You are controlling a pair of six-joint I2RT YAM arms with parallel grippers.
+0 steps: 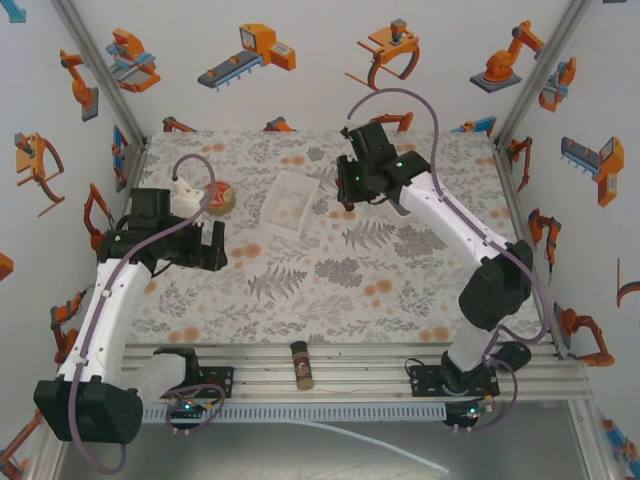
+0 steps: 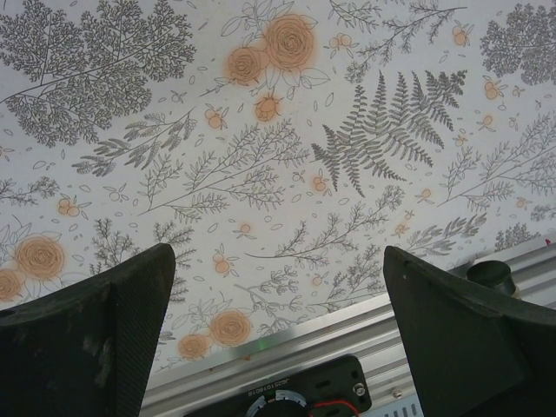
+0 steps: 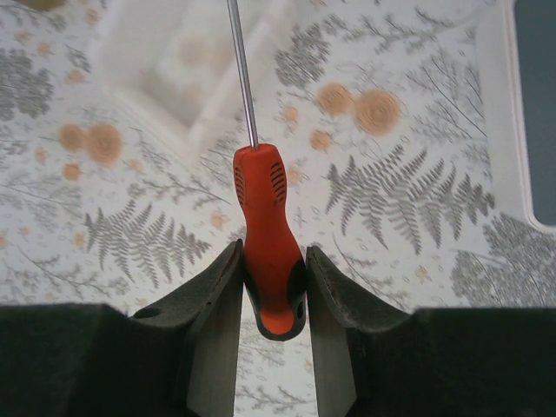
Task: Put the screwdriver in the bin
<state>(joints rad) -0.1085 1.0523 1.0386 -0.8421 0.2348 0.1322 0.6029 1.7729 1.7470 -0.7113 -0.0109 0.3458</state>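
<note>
Just right of the bin, the right gripper clamps the screwdriver by its handle; far left, the left gripper gapes wide, empty.

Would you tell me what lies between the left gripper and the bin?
Top view: a round brown object on the floral table between left gripper and bin.

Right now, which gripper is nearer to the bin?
Right. The right gripper, shut on the screwdriver, hangs just right of the bin; the left gripper, open, is farther off to the bin's left.
</note>
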